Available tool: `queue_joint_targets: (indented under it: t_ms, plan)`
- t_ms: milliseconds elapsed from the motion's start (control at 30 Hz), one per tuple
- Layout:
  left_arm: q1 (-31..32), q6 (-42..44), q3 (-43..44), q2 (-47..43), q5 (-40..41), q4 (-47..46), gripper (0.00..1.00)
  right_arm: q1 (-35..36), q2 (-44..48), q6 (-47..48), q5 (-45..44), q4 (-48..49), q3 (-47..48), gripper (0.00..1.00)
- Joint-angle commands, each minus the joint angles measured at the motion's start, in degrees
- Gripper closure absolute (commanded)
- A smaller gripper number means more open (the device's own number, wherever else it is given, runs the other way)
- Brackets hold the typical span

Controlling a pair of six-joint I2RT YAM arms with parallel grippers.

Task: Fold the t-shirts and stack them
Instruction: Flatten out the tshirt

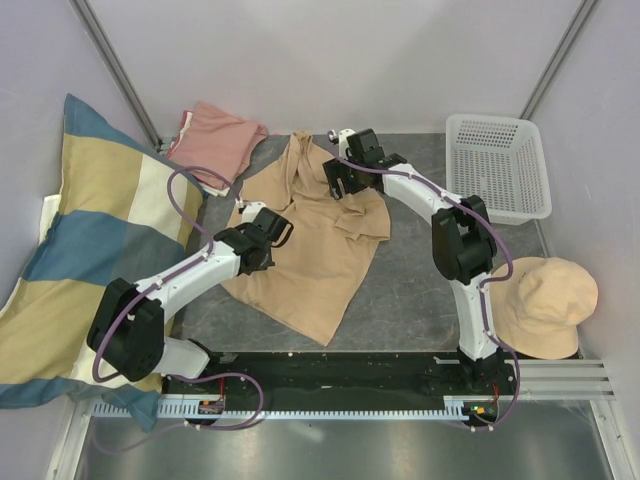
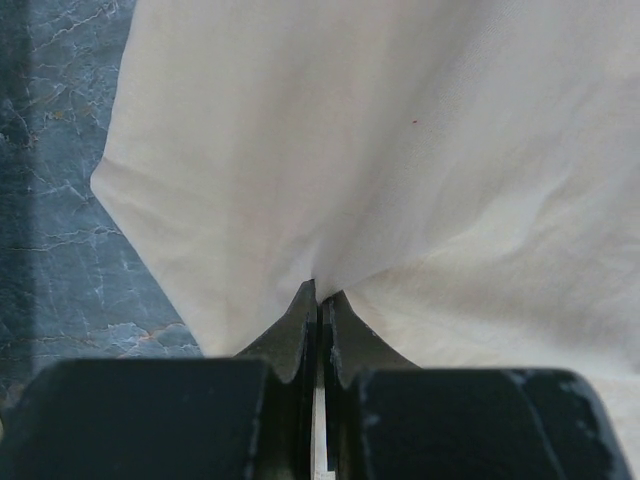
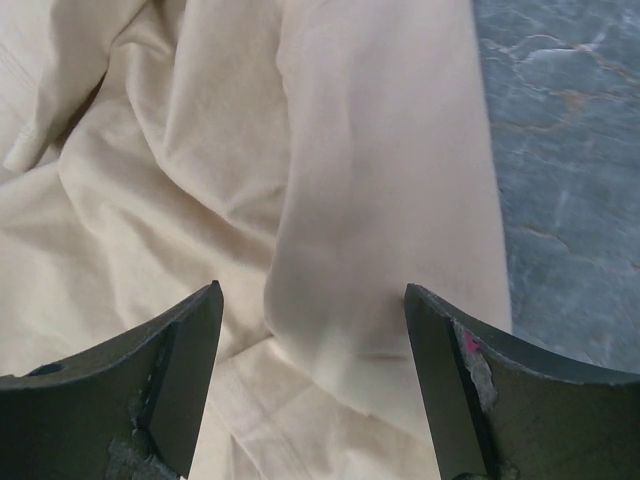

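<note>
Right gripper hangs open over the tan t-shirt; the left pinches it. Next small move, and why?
Probably lower the right gripper and close on the raised fold between its open jaws: the left gripper is shut on the tan t-shirt, which lies crumpled, so both need a hold.

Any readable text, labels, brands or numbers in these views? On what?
No readable text in any view.
tan t-shirt, pink t-shirt: plain, no print showing.
pillow, hat, basket: no markings.
orange tags at the arm bases: too small to read.
</note>
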State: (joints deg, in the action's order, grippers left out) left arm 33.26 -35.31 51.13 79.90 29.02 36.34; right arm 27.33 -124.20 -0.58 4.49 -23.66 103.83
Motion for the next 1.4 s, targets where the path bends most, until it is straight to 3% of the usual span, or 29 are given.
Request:
queue_joint_targets:
  t_ms: [0,100,133,167,200,267,467,800,1133,1367]
  plan:
    - [0.14,0.42,-0.51,-2.46,-0.45,0.14,0.98,0.7,-4.73,2.25,3.77,-1.12,5.67,0.18]
    - [0.14,0.33,-1.03,-2.99,-0.71,0.14,0.98,1.14,-7.71,2.25,3.6,-1.91,8.4,0.2]
    - [0.14,0.24,-1.3,-3.08,-0.54,0.14,0.98,1.06,-8.68,2.16,3.16,-2.44,9.27,0.25]
    - [0.14,0.24,-1.39,-3.08,-0.45,0.14,0.98,1.06,-8.95,2.07,2.46,-2.44,9.46,0.52]
    - [0.14,0.24,-1.56,-3.08,-0.36,0.14,0.98,1.14,-9.04,1.81,1.41,-2.53,9.37,0.72]
    - [0.14,0.24,-1.65,-2.91,0.07,0.05,0.98,1.06,-8.6,1.2,-3.42,-2.44,8.5,1.0]
    - [0.14,1.29,0.8,-0.98,0.6,0.05,0.98,-0.35,-5.61,-4.67,-17.82,-0.95,1.73,1.0]
    - [-0.12,8.23,11.61,8.07,2.01,-1.18,0.98,-10.36,1.68,-12.86,-32.16,-0.69,-11.88,1.0]
    - [-3.63,18.34,32.6,26.44,3.25,-1.88,0.98,-18.36,10.2,-21.56,-39.47,-5.34,-20.42,1.0]
    - [-7.68,20.89,36.4,29.7,1.57,-2.23,0.98,-25.74,15.3,-24.91,-40.62,-6.57,-27.27,1.0]
